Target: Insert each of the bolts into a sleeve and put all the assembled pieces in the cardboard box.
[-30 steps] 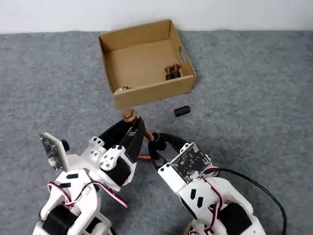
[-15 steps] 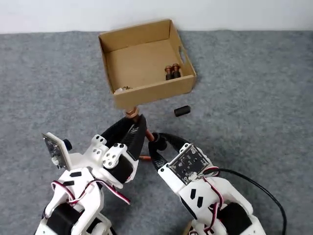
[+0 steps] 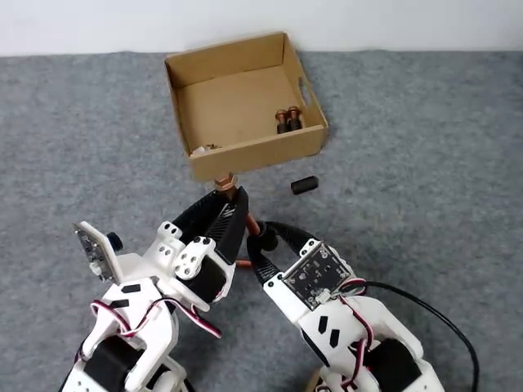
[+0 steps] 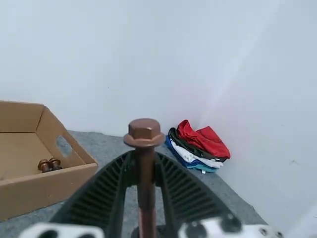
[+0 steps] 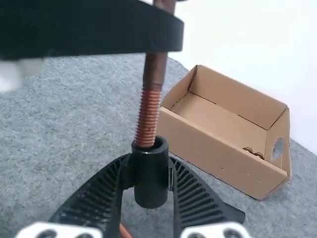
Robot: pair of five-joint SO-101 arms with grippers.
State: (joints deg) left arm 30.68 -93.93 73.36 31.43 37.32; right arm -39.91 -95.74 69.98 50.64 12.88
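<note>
While the right gripper (image 5: 149, 173) stays shut on the short black tube sleeve (image 5: 148, 188), the left gripper (image 4: 144, 163), clamped on the long copper bolt (image 4: 144, 136), has slid closer to the brown cardboard box (image 3: 253, 155). The bolt's screw end sits just inside the sleeve's mouth (not deep). I think the arms are lining them up. Nothing new is in the box.

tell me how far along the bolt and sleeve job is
Done: two pieces that look assembled lie in the cardboard box. In hand: the left gripper holds a bolt whose threaded tip sits in the sleeve held by the right gripper. Left: seating it, boxing it, then the loose sleeve on the carpet.
</note>
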